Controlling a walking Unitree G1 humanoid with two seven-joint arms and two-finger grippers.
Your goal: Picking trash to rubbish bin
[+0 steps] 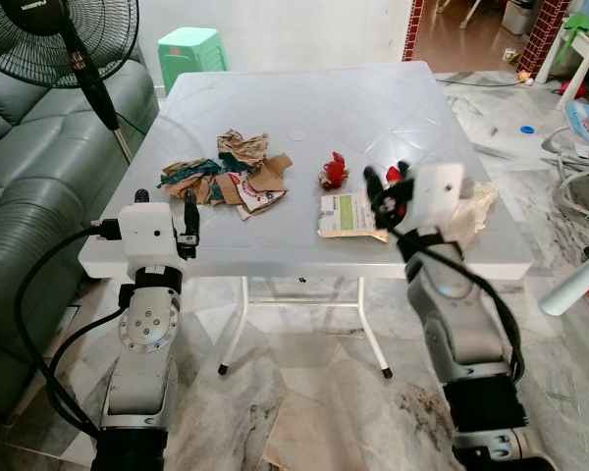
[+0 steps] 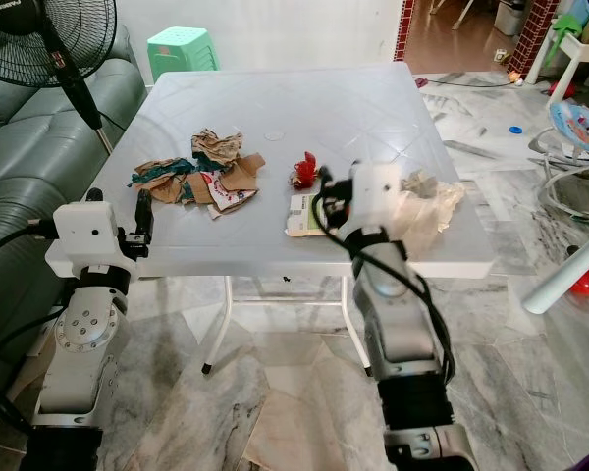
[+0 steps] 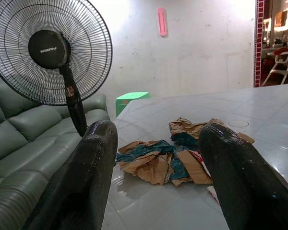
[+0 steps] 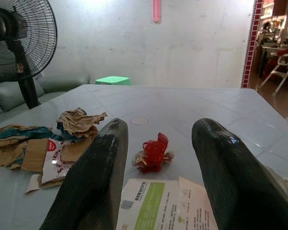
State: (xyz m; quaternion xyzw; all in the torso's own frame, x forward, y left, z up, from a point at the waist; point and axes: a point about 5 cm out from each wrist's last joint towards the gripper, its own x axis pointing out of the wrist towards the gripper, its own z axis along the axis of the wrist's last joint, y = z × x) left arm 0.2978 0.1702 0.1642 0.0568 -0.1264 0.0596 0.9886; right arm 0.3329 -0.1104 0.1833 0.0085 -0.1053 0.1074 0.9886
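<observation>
While I face the white table [image 1: 304, 108] on marble floor [image 1: 304, 392], torn cardboard trash [image 1: 231, 172] lies left of a red wrapper [image 1: 332, 173]. Left wrist view: left tool [image 3: 156, 158] spread toward cardboard. Right wrist view: right tool [image 4: 156, 158] spread above a leaflet [image 4: 158, 201].

**A:** On the table [image 1: 304, 108]?
**B:** Heap of torn cardboard and paper [image 1: 228, 172] left of centre. Small crumpled wrapper [image 1: 332, 172] to its right, apart from it. Flat leaflet [image 1: 348, 214] just nearer than the wrapper. Crumpled bag [image 1: 476, 208] at the near right edge.

**A:** Grippers?
**B:** Left gripper [image 1: 188, 218] at the near left edge, near side of the heap. Right gripper [image 1: 387, 186] over the leaflet.

**A:** Surroundings?
**B:** Sofa [image 1: 25, 177] left of the table, fan [image 1: 64, 39] at far left, stool [image 1: 189, 49] beyond the far edge.
</observation>
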